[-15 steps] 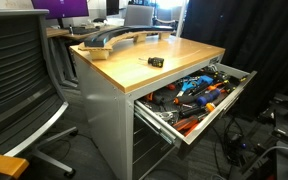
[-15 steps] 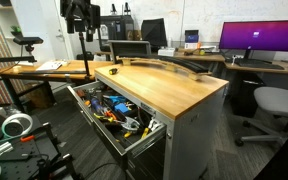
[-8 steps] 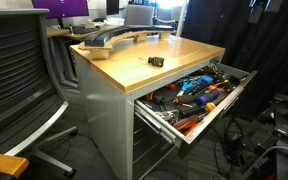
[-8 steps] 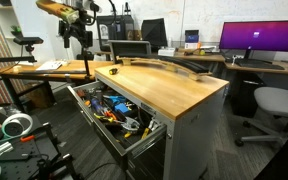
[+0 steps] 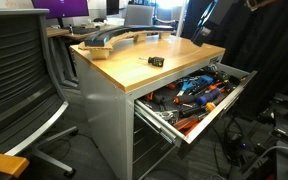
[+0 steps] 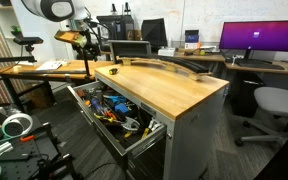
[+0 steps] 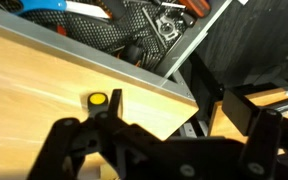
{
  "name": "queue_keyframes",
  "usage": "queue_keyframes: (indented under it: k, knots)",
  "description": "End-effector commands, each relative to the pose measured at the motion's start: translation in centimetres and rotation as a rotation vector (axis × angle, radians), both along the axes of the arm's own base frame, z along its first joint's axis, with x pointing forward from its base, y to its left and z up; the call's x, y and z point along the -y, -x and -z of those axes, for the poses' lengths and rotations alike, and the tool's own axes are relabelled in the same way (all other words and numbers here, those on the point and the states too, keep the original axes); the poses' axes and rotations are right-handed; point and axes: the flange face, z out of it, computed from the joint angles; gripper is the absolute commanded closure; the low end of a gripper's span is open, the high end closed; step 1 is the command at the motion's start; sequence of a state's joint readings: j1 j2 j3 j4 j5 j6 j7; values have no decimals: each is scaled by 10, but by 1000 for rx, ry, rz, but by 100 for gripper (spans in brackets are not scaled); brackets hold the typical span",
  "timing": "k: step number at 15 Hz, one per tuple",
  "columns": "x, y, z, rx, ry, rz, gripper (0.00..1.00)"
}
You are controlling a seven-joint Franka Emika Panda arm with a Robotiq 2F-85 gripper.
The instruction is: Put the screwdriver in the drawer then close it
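Top drawer (image 5: 222,108) standing open; screwdriver (image 5: 156,61) lying on the cabinet top (image 5: 124,72).
Drawer is projecting from the cabinet front, holding a crowded jumble of orange- and blue-handled tools (image 5: 194,95). Screwdriver (image 7: 99,100) is resting outside it on the cabinet's wood top, near the drawer-side edge, with bare wood lying all around it. Gripper (image 7: 169,150) is hovering above the cabinet top by that edge, fingers spread apart, gripping nothing.

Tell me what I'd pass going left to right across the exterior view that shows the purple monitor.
First the roll of tape, then the open drawer full of tools, then the purple monitor.
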State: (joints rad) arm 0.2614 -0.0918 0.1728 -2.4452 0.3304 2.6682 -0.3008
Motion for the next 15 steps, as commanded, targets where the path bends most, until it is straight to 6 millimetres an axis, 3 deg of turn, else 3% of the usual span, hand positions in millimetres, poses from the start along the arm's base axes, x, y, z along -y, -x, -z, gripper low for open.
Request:
queue_keyframes:
  k: [1, 4, 8, 11, 12, 13, 15]
  knots:
    - [-17, -38, 22, 184, -4, 11, 0]
    - [-16, -52, 65, 312, 11, -19, 0]
    - [4, -76, 112, 411, 73, -22, 0]
    - [4, -87, 128, 463, 86, 3, 0]
    - [1, -88, 129, 458, 87, 0, 25]
    - [-3, -87, 131, 450, 89, -5, 26]
    - [-10, -83, 130, 435, 78, -13, 42]
